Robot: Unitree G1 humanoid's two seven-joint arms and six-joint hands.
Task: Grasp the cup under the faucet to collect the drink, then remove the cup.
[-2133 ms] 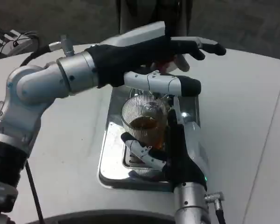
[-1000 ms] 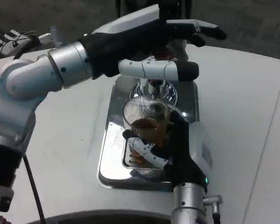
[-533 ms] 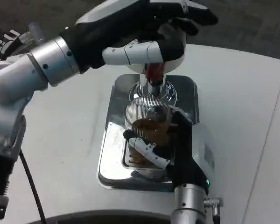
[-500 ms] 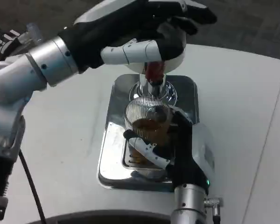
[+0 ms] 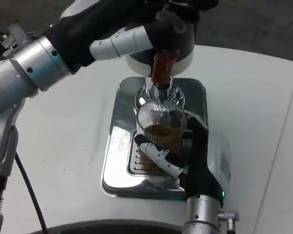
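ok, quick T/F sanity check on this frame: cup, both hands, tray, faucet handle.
1. The right hand holds the ribbed glass cup. True.
2. The cup is empty. False: brown drink sits in its lower part.
3. The cup stands over the shiny metal drip tray, below the faucet. True.
4. The left hand rests flat on the white table. False: it is raised at the dispenser, above the red tap handle.
5. The cup lies tipped on its side. False: it is upright.

White round table (image 5: 263, 97); dark grey carpet floor (image 5: 254, 24) behind
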